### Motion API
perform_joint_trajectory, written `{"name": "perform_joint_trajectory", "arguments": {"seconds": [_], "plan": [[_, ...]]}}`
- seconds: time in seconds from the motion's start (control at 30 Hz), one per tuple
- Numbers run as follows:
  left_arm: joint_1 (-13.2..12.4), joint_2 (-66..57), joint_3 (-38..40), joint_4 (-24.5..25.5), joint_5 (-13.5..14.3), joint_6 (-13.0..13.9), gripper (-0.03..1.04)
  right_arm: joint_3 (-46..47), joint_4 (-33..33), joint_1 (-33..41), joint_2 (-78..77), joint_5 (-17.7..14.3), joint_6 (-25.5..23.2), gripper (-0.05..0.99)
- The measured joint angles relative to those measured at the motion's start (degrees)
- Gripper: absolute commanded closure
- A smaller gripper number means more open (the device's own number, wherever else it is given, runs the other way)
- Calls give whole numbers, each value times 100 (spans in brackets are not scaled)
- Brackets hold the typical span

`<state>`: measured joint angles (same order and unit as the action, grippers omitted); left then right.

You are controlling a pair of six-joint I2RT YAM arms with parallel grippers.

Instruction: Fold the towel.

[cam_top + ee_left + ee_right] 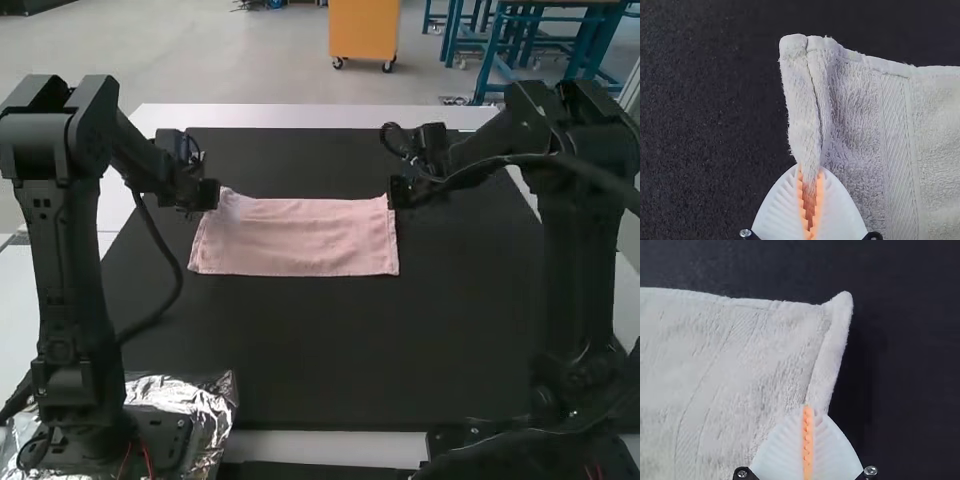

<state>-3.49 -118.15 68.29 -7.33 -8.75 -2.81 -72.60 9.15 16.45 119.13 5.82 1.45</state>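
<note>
a pink towel [300,240] lies on a black mat [320,345]. the left gripper [210,196] and right gripper [397,192] pinch its side edges, fingers nearly together.

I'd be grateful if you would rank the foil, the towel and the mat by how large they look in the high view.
1. Mat
2. Towel
3. Foil, counting its visible part

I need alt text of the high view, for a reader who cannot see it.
A pink towel lies as a wide, low rectangle on a black mat, its two far corners held by the robot's left gripper and right gripper.
</note>
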Motion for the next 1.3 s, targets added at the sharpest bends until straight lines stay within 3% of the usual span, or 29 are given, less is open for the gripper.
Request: {"name": "perform_joint_trajectory", "arguments": {"seconds": [0.43, 0.5, 0.6, 0.7, 0.73, 0.9, 1.3], "plan": [[-4, 649, -710, -33, -125, 149, 99, 658, -98, -267, -658, 264, -2, 94], [-4, 767, -800, -83, -138, 184, 99, 688, -85, -269, -719, 306, -13, 66], [-4, 859, -859, -190, -155, 216, 99, 717, 122, -269, -717, 326, -33, 38], [-4, 861, -909, -243, -162, 238, 99, 726, 262, -269, -717, 326, -52, 15], [-4, 861, -933, -267, -160, 240, 99, 723, 269, -267, -706, 323, -52, 12], [0, 861, -973, -361, -162, 245, 99, 350, 195, -225, -269, 297, -37, 3], [2, 861, -973, -428, -162, 254, 99, -199, 70, 98, 492, 149, 13, 4]]}}
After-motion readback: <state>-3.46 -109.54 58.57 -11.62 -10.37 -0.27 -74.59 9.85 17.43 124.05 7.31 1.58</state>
